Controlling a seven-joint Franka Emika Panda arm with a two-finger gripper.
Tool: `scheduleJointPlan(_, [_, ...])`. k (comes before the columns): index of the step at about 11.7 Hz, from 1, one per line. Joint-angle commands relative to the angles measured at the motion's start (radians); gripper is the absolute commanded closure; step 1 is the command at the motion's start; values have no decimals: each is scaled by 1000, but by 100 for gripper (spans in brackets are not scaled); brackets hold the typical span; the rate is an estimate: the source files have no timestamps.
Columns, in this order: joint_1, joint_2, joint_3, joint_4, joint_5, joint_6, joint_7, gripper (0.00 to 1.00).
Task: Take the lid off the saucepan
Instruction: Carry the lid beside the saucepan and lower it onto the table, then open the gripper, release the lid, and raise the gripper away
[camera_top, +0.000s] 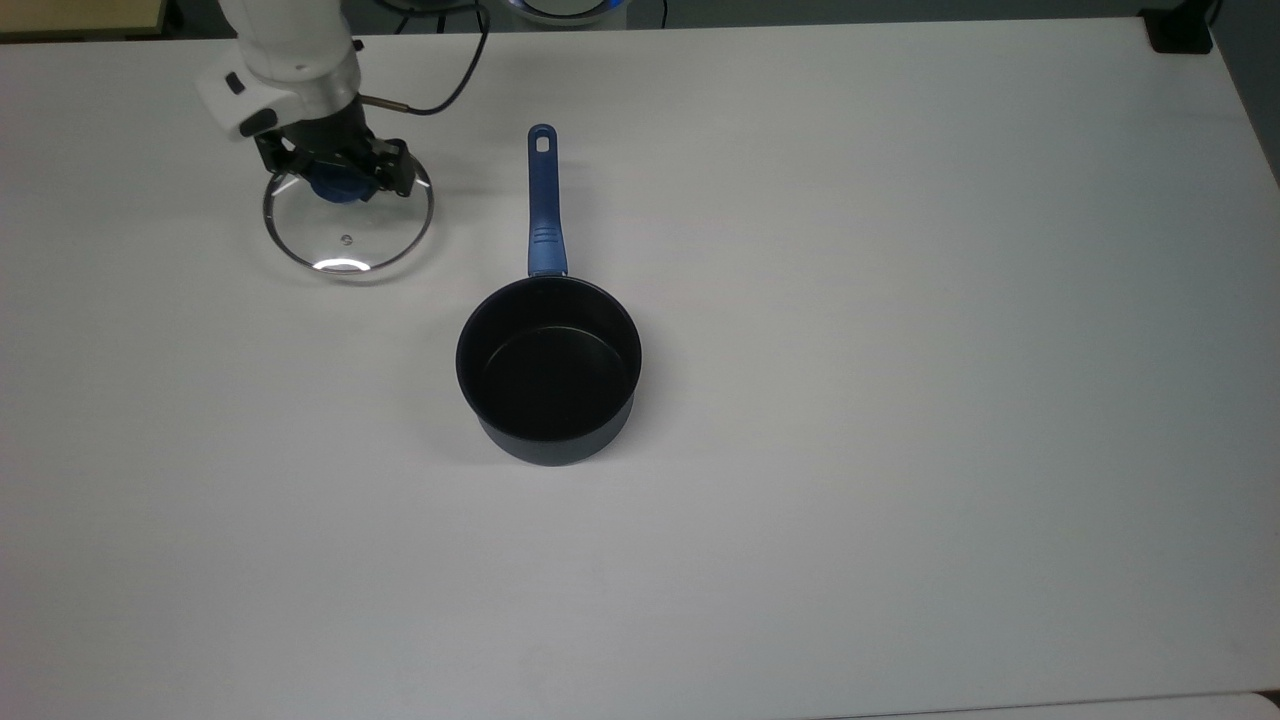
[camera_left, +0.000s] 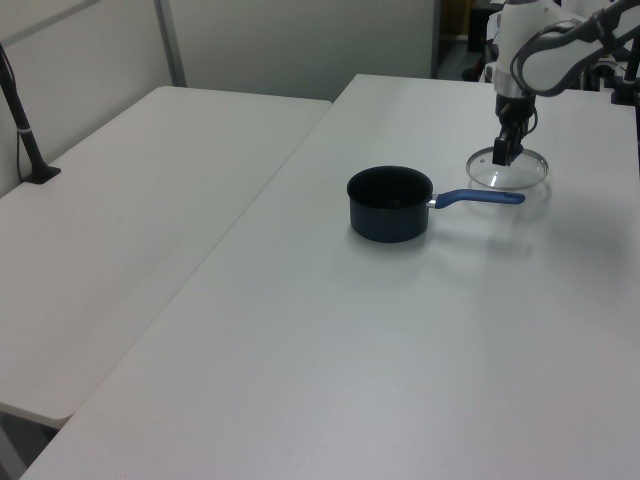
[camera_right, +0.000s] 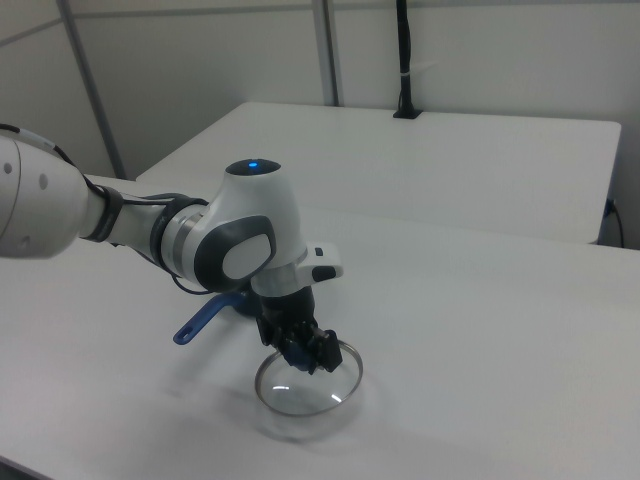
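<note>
The saucepan (camera_top: 548, 365) stands uncovered mid-table, dark with a black inside, its long blue handle (camera_top: 541, 200) pointing toward the top view's upper edge. The clear glass lid (camera_top: 350, 235) with a silver rim sits low over the table at the top view's upper left, apart from the pan. My gripper (camera_top: 335, 180) is shut on the lid's blue knob. In the left view the saucepan (camera_left: 389, 203) is at centre, with the lid (camera_left: 520, 175) and gripper (camera_left: 503, 155) beyond the handle's end. The right view shows the gripper (camera_right: 300, 350) over the lid (camera_right: 300, 400).
The white table (camera_top: 900, 300) stretches wide around the pan. A second white table (camera_left: 150, 200) adjoins it on the left view's left, with a black post (camera_left: 20, 120) clamped on it. A black clamp (camera_top: 1180, 30) sits at the top view's upper right corner.
</note>
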Motion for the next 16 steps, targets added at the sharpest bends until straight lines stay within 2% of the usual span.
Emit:
scheduleJointPlan(1, [17,1,1,-17,13,14,3,66])
scheduleJointPlan(2, [21,5,1,-15,13,4,5,48])
scheduleJointPlan(4, [21,2,1,-9,13,-28,34,3])
scheduleJointPlan(7, [31,-11,2,49,13,-117,84,0])
scheduleJointPlan(8, [37,-28,19,87,13,-163,112,0])
scheduleJointPlan(10, [54,-60,64,232,15,-315,175,0])
scheduleJointPlan(12, [124,-62,74,410,21,-452,266,0])
scheduleJointPlan(14, [195,-71,68,538,22,-591,278,0])
scheduleJointPlan(16, [281,-111,27,564,47,-671,279,0])
